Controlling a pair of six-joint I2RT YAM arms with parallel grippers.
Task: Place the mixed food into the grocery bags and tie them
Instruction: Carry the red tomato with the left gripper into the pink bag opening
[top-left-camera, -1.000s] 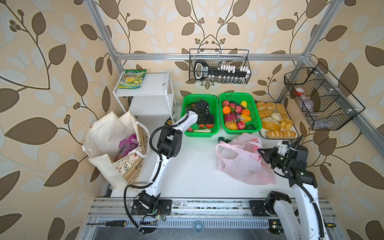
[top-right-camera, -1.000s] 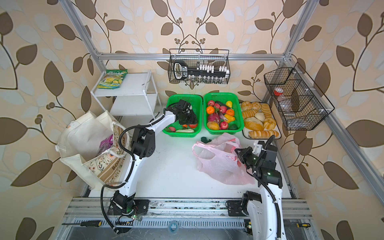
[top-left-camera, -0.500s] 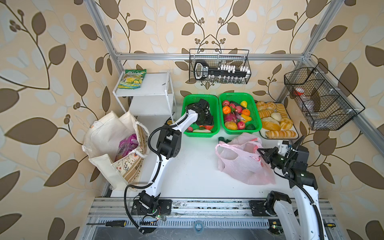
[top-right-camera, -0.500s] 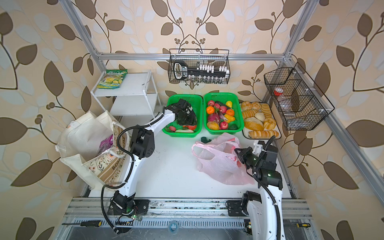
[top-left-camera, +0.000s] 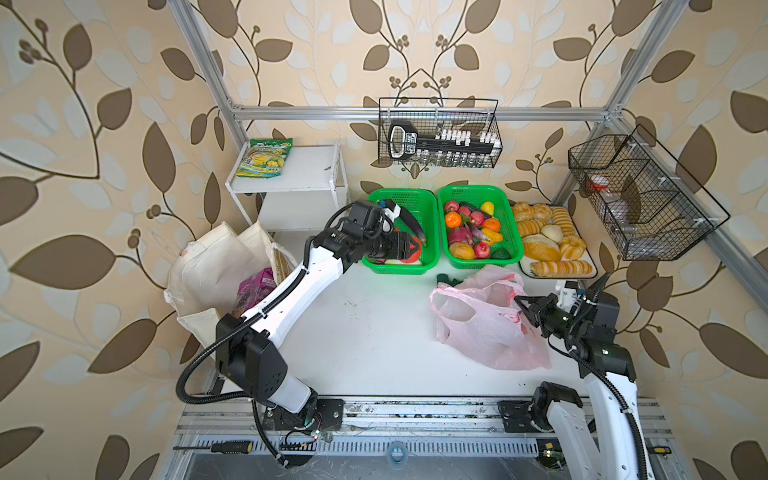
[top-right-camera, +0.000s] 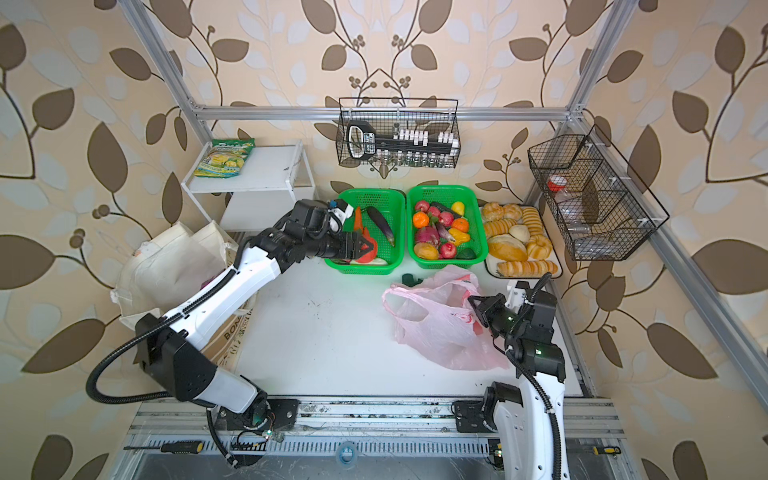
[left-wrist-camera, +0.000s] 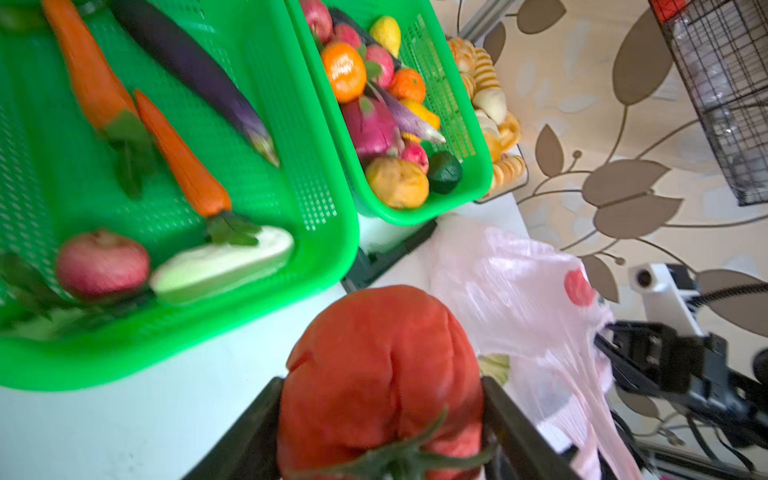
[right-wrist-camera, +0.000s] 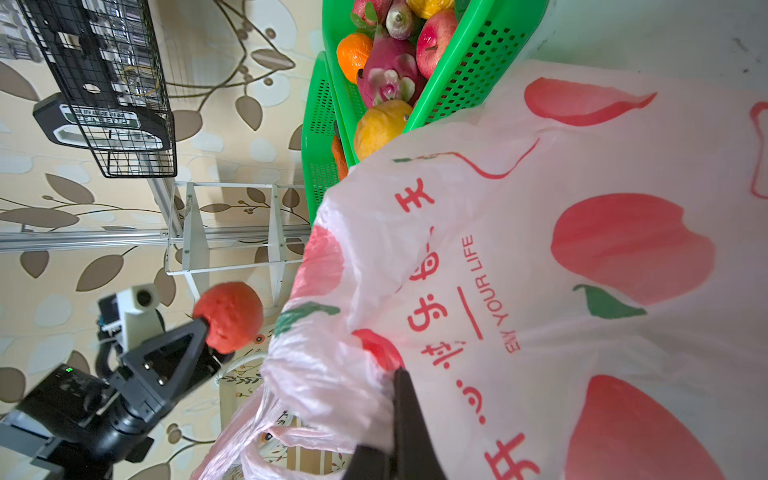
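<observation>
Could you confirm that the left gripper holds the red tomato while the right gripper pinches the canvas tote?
Not quite: the right gripper pinches the pink plastic bag, not the canvas tote, as the right wrist view shows. The left gripper does hold the red tomato.

Left gripper (top-left-camera: 411, 248), extended forward, clamps the red tomato (left-wrist-camera: 374, 374); right gripper (top-left-camera: 520, 300) pinches the pink bag (top-left-camera: 478, 328).

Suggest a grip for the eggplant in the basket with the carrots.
Grip the eggplant at mid-length, coming from above, jaws across its narrow width. It lies flat and diagonal on the basket floor, apart from the carrots, so both long sides look free.
</observation>
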